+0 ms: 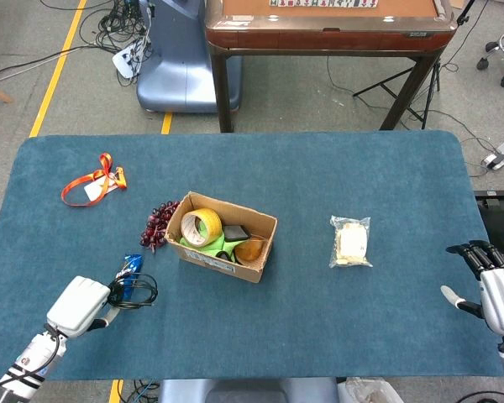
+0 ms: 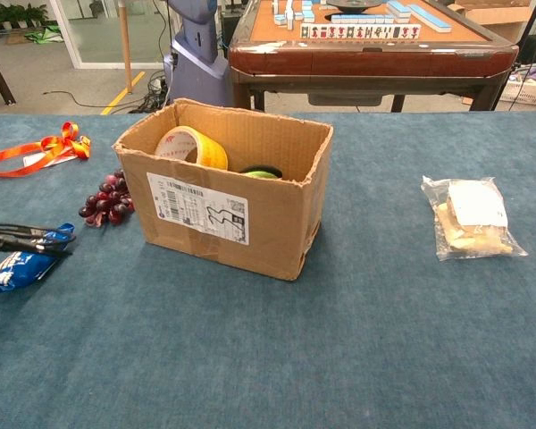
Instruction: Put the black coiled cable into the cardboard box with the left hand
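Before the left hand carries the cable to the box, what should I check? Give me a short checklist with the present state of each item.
1. Left hand holds the cable: ok, the coil hangs from it above the table.
2. Whole coil lifted, no loose end on the table: ok.
3. Box top open: ok.
4. Room in the box: cannot tell; tape and other things already fill it.
5. Grapes stand between cable and box: not ok, pass above them.
6. Right hand away from the box: ok.
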You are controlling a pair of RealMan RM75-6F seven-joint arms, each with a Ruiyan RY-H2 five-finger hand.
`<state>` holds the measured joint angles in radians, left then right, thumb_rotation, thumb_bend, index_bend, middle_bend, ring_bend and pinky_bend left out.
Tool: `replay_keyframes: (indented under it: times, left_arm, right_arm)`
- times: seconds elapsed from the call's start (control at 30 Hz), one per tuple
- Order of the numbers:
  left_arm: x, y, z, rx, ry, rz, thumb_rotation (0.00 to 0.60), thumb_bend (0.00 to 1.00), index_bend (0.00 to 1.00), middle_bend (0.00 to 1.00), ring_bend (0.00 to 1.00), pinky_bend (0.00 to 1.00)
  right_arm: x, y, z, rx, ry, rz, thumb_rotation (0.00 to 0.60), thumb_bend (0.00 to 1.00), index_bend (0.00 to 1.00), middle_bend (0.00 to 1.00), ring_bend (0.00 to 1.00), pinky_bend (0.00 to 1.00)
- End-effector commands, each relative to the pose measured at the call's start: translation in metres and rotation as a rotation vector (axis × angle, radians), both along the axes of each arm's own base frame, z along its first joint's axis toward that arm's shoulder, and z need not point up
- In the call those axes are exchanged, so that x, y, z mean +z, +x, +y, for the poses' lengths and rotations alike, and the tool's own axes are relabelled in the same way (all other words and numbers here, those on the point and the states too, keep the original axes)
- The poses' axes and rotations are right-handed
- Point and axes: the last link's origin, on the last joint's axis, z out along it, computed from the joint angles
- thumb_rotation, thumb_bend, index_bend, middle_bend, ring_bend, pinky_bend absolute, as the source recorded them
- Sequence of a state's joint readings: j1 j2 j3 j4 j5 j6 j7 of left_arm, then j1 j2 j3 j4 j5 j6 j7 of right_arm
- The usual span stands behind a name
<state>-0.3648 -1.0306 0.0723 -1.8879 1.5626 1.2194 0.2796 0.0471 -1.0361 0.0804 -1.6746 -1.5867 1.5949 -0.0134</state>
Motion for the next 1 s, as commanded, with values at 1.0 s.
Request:
replay_keyframes:
  times: [1.0]
  left_arm:
    - [0.06, 0.047, 0.078, -0.016, 0.181, 0.007, 0.6, 0.38, 0.62, 1.0, 0.97, 1.0]
  right_arm:
    - [-0.005, -0.001, -0.001, -0.007, 0.023, 0.009, 0.6, 0.0, 0.33, 0.36, 0.23, 0.44]
